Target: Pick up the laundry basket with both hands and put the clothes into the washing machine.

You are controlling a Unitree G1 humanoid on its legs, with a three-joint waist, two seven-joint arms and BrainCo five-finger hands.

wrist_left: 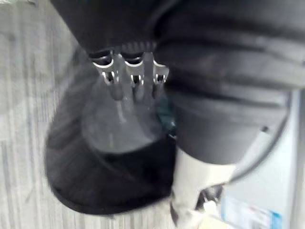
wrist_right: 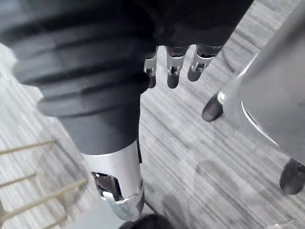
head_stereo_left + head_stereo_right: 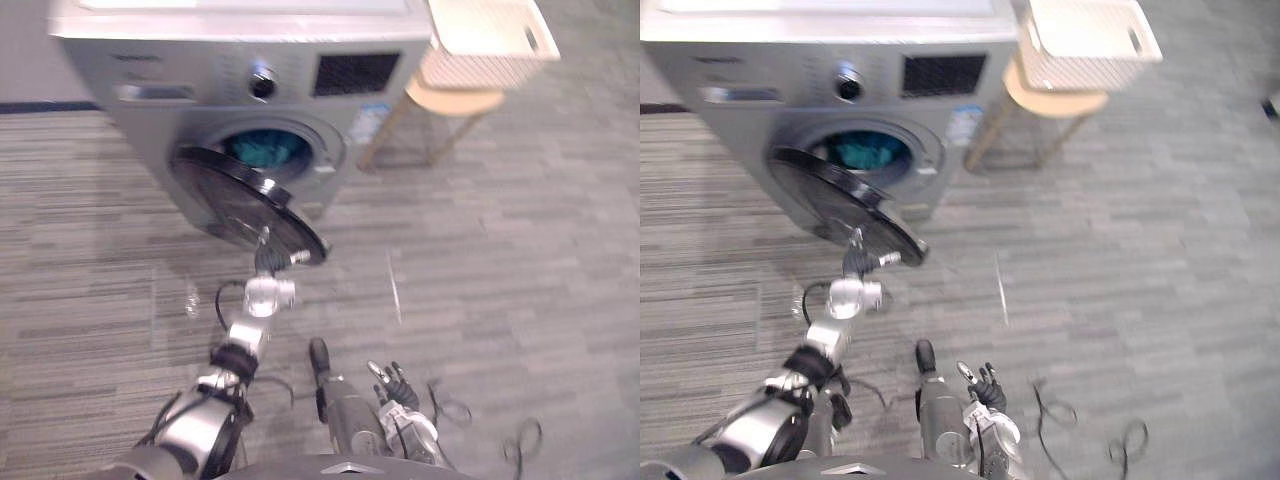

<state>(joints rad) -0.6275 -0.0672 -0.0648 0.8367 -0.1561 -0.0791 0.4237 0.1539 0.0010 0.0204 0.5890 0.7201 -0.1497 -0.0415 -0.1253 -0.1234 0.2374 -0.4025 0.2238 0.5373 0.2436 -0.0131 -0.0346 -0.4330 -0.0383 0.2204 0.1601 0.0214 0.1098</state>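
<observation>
- Washing machine [image 3: 150, 110] is standing with its door [image 3: 235, 200] hanging open; teal clothes [image 3: 262, 148] are lying inside the drum.
- Laundry basket [image 3: 480, 50] is sitting on a wooden stool [image 3: 455, 100] beside the machine, well apart from the 2 hands.
- Left hand [image 3: 268, 262] is reaching to the door's lower rim, fingers [image 1: 114, 81] straight and together, gripping nothing.
- Right hand [image 3: 398, 388] is hanging low over the floor [image 3: 520, 280], fingers loosely apart, empty.

A round-seated stool [image 3: 455, 100] of light wood is seen at the far right, its slanted legs set on a floor [image 3: 520, 270] laid in grey strips. A thin pale streak [image 3: 394, 287] is marked on the floor nearer in, around the middle. At the far left, a dark skirting strip [image 3: 40, 106] is run along the foot of a pale wall [image 3: 20, 50].
</observation>
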